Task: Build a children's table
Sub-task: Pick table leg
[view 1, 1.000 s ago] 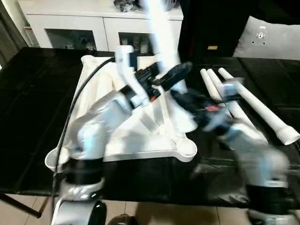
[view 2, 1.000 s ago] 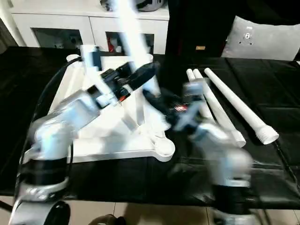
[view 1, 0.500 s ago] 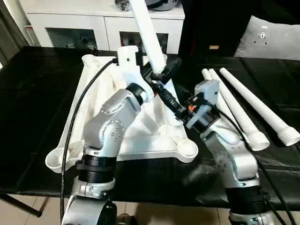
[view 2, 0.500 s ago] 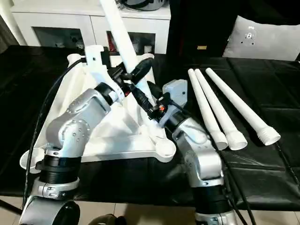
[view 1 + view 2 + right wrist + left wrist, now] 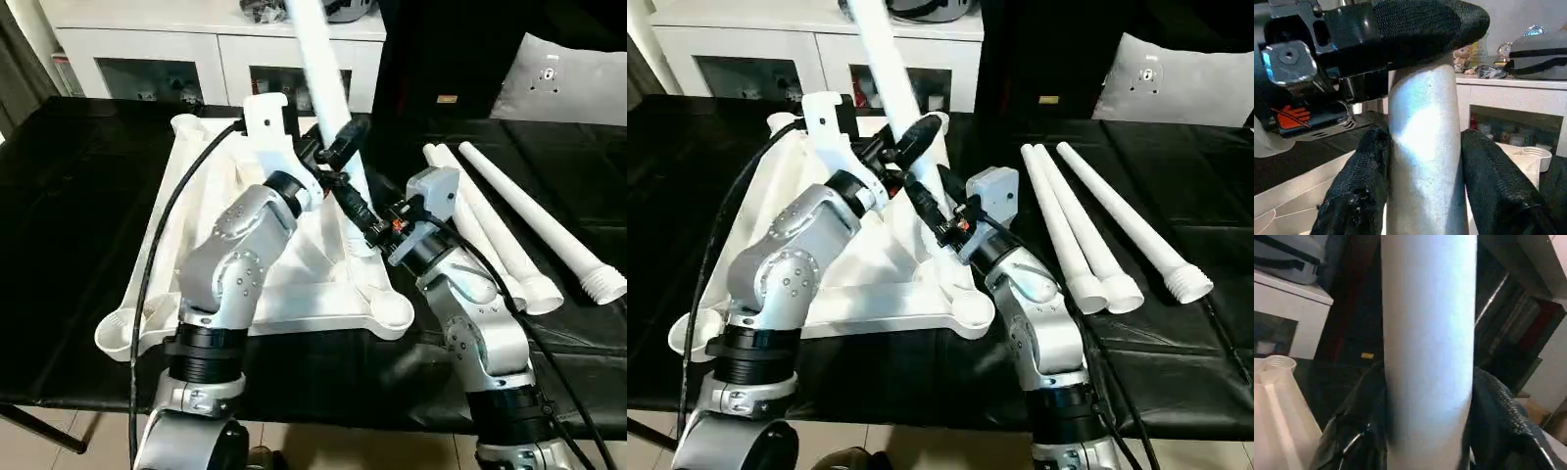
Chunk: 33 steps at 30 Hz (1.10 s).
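Observation:
The children's table top (image 5: 294, 294) lies upside down on the black table, ribs up, with a round socket (image 5: 394, 313) at its near right corner. One white leg (image 5: 328, 88) rises tilted from the top's right side. My left gripper (image 5: 343, 142) is shut on this leg partway up; in the left wrist view a black finger (image 5: 1359, 426) presses each side of it. My right gripper (image 5: 361, 211) is shut on the same leg just below, its fingers (image 5: 1361, 186) hugging the tube. Three more legs (image 5: 534, 220) lie side by side to the right.
A white cabinet (image 5: 196, 49) stands behind the table and a grey cushion (image 5: 568, 78) lies at the back right. A black cable (image 5: 157, 245) loops from my left arm over the table top's left side. Black table surface (image 5: 69, 196) stretches to the left.
My left gripper's fingers have closed onto the leg. Both arms, blurred in motion a second ago, now hold still, and the leg stands slightly further left.

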Motion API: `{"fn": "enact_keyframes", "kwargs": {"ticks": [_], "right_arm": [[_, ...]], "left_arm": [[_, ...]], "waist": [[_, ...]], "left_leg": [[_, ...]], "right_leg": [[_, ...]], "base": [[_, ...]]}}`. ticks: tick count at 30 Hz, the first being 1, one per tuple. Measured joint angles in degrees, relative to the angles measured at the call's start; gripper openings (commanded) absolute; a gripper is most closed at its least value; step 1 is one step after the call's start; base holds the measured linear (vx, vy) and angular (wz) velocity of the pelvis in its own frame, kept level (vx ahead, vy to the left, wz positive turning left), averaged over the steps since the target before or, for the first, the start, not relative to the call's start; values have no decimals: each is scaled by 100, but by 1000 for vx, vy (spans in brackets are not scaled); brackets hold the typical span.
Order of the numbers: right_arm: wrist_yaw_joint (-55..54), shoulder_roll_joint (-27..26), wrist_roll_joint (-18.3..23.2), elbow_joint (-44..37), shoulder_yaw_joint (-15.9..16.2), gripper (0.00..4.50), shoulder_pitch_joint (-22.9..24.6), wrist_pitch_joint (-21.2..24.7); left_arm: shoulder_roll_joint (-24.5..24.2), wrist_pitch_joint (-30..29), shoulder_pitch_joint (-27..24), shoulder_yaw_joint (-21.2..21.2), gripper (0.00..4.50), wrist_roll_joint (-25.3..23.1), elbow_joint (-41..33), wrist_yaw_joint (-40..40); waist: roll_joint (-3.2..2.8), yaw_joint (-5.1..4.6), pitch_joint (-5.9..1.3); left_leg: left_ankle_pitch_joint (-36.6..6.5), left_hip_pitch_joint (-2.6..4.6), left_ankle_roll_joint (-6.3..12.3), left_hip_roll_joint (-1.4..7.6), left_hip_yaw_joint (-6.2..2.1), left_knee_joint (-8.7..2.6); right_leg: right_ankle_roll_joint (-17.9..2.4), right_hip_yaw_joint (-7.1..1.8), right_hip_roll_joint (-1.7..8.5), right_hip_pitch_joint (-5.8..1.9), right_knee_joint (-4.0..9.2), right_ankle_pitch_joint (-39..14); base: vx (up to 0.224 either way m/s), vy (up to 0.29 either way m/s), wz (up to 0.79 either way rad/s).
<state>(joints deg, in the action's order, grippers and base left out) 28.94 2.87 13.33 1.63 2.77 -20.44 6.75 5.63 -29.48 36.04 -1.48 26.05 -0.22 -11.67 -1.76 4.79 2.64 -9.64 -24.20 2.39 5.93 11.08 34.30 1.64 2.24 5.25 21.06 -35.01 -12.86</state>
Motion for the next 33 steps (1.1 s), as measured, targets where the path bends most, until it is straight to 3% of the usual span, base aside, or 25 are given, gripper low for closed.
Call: {"fn": "enact_keyframes", "kwargs": {"ticks": [12, 15, 18, 26, 29, 33], "right_arm": [[28, 120, -60, 188, 65, 183, -147, -100], [46, 156, -44, 185, 94, 253, -158, -28], [178, 241, -26, 191, 112, 255, -157, 75], [293, 349, -70, 331, 240, 337, 72, 44], [325, 365, -33, 341, 214, 371, 86, 12], [473, 431, 12, 309, 224, 385, 107, 24]], "left_arm": [[15, 123, -2, 6, 188, -90, 44, 15], [14, 124, -2, 4, 188, -102, 64, 40], [7, 124, -2, 2, 188, -121, 131, 70], [-159, 307, 23, -45, 186, -298, 252, 82], [-279, 375, 63, -64, 186, -441, 377, 98], [-365, 424, 126, -98, 186, -500, 463, 125]], "waist": [[15, -13, 8], [13, -16, 8], [13, -31, 8], [14, -141, 8], [16, -153, 9], [18, -147, 10]], "left_leg": [[12, 0, 30, 0, 3, 0], [13, 0, 31, 0, 4, 1], [13, 0, 31, 0, 4, 2], [13, 0, 31, 0, 4, 2], [16, 0, 36, 0, 4, 2], [21, -1, 44, 0, 4, 2]], "right_leg": [[0, 1, 0, -2, 0, 0], [-2, 0, 0, -2, 0, 1], [-4, 0, 0, -3, -1, 4], [-5, 1, 0, -3, -1, 5], [-5, 1, 0, -3, -2, 5], [-8, 2, 1, -4, -1, 7]], "base": [[0, 0, 0], [0, 0, 0], [0, 0, 0], [0, 0, 0], [0, 0, 0], [0, 0, 0]]}}
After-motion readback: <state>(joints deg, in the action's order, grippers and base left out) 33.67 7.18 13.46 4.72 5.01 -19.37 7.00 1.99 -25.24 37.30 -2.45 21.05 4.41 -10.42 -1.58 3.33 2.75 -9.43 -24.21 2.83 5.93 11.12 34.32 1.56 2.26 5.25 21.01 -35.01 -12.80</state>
